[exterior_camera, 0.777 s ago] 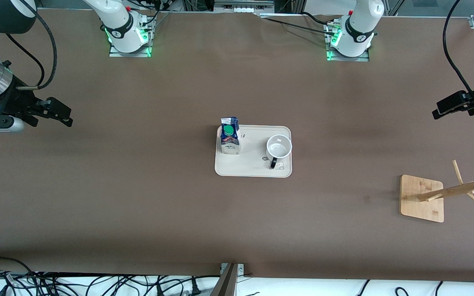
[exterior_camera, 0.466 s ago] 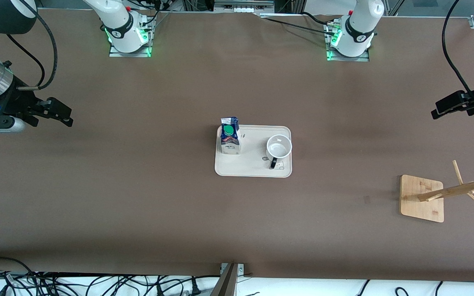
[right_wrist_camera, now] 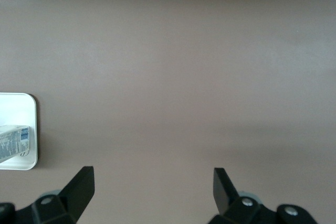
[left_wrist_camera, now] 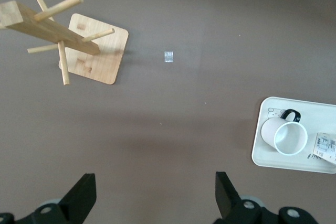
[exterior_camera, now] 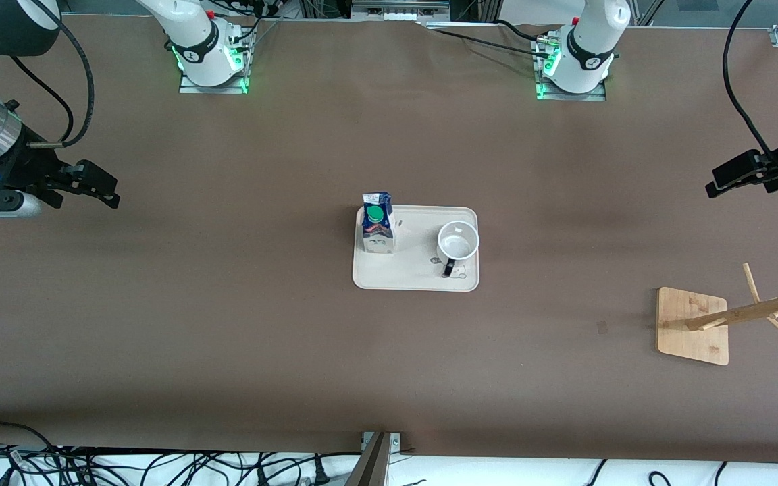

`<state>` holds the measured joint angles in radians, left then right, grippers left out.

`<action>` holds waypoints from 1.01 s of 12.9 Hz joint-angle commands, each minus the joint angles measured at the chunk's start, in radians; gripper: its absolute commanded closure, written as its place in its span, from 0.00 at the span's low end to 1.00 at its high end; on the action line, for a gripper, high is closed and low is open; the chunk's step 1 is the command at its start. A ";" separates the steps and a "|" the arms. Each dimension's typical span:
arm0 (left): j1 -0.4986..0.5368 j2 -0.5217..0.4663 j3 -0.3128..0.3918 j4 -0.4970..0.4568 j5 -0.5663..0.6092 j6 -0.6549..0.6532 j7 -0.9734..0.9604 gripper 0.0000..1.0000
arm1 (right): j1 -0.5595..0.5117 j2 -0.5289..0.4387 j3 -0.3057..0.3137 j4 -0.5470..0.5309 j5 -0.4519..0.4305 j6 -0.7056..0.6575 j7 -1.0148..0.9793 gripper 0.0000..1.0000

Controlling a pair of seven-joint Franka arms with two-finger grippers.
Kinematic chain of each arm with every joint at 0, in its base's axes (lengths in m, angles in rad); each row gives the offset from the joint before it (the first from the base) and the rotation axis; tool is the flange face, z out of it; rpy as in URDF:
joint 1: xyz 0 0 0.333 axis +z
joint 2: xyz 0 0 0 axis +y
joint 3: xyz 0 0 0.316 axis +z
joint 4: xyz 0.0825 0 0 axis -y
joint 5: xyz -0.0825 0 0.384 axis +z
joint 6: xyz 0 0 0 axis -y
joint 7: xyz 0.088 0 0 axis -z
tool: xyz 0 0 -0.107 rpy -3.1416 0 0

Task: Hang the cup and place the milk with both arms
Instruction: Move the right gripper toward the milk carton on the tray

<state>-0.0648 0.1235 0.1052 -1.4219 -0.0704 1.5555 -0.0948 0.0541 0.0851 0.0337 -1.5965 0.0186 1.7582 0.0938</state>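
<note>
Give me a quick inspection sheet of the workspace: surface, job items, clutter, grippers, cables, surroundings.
Surface: brown table, flat.
Job's things: cup and milk upright on white tray; cup handle faces the front camera; wooden rack toward the left arm's end.
Clutter: small pale mark on table near rack.
Grippers: left gripper open, empty, over bare table; right gripper likewise.
Cables: black bundle below table's near edge.
Surroundings: metal frame parts and equipment beyond the table's far edge.

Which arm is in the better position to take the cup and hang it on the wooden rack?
Probably the left. The left hand is open over the table end where the rack stands, and the cup sits at that end of the tray.
</note>
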 commanded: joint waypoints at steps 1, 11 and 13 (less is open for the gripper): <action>-0.007 -0.005 -0.002 -0.003 0.029 0.017 0.009 0.00 | -0.014 0.005 0.005 0.007 -0.013 0.000 -0.015 0.00; -0.007 -0.004 -0.022 -0.003 0.070 0.038 0.010 0.00 | 0.200 0.201 0.075 0.094 0.113 0.003 0.215 0.00; -0.007 -0.002 -0.022 -0.005 0.067 0.037 0.009 0.00 | 0.315 0.307 0.074 0.197 0.104 0.020 0.392 0.00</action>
<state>-0.0678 0.1254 0.0839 -1.4219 -0.0136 1.5861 -0.0935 0.2815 0.2729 0.1145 -1.5330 0.1231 1.7800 0.3470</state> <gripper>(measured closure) 0.000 0.000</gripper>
